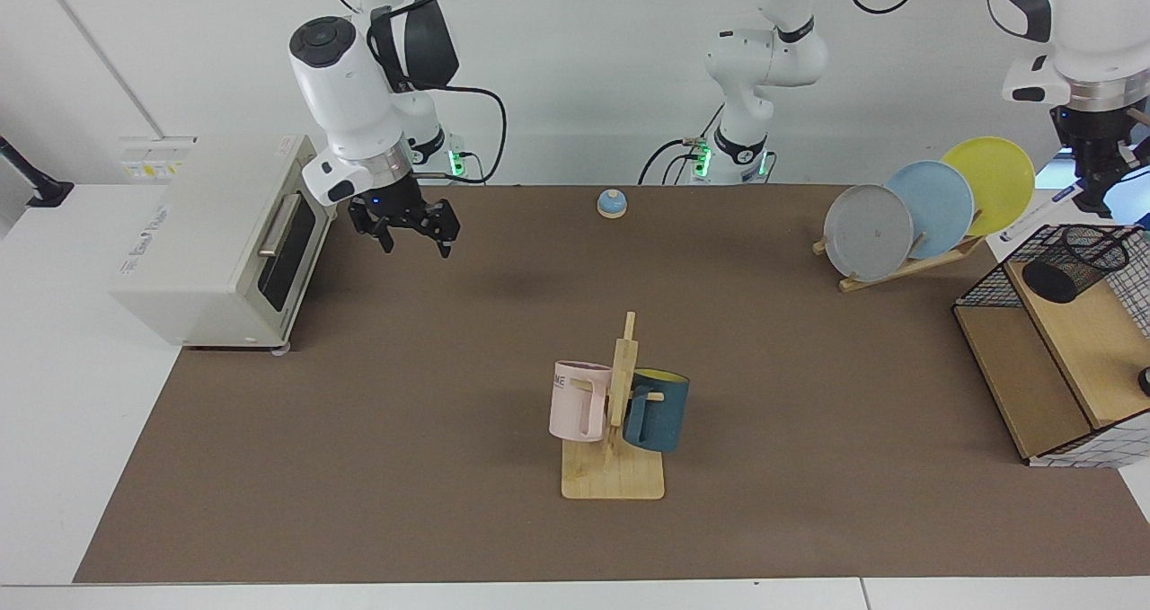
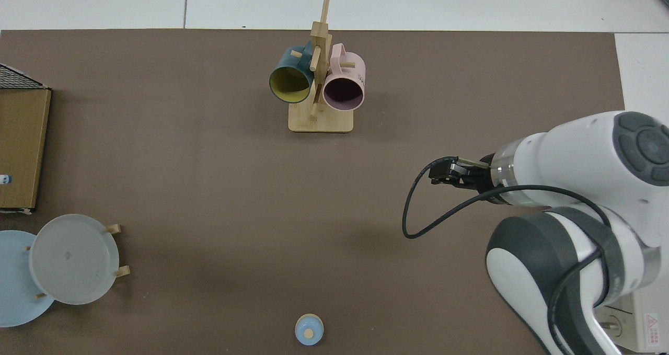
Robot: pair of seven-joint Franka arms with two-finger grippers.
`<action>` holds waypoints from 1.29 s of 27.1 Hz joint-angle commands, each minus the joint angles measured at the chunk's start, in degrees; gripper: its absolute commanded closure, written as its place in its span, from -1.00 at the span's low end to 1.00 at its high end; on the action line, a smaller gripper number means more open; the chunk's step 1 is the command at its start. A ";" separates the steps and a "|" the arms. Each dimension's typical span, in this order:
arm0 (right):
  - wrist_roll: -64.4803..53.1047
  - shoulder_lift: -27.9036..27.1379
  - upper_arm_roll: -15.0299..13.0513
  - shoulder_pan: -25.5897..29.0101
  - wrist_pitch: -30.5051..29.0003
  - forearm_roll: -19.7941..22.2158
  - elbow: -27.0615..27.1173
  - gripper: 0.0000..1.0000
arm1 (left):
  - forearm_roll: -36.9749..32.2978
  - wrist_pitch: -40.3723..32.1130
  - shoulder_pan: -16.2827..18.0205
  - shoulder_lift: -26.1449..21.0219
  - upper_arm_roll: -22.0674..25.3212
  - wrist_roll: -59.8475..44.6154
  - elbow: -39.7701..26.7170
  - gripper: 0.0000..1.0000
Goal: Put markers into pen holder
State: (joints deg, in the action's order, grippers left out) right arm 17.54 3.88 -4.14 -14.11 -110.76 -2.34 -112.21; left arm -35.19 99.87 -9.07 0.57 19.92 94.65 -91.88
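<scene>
We see the left gripper [image 1: 1098,198] above the pen holder [image 1: 1078,262], jaws clamping the marker [image 1: 1033,214]. The right gripper [image 1: 406,230] moves beside the toaster oven [image 1: 216,242], jaws spread.

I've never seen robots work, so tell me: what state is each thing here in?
Left pincer: shut on slim white marker.
Right pincer: open, empty.
Black wire-mesh pen holder: no marker inside.
Cream toaster oven: door shut.
Pink mug and dark blue mug: hanging on wooden stand.
</scene>
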 commanded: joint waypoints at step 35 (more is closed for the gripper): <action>-10.68 1.92 0.80 7.78 17.60 2.34 14.56 -0.99 | -6.12 2.88 2.74 -12.70 5.74 7.13 6.97 -0.96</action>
State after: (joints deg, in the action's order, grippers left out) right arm 8.25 5.27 -3.96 -7.37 -94.34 0.79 -97.60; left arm -39.87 104.62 -5.28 -12.83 25.37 104.25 -84.37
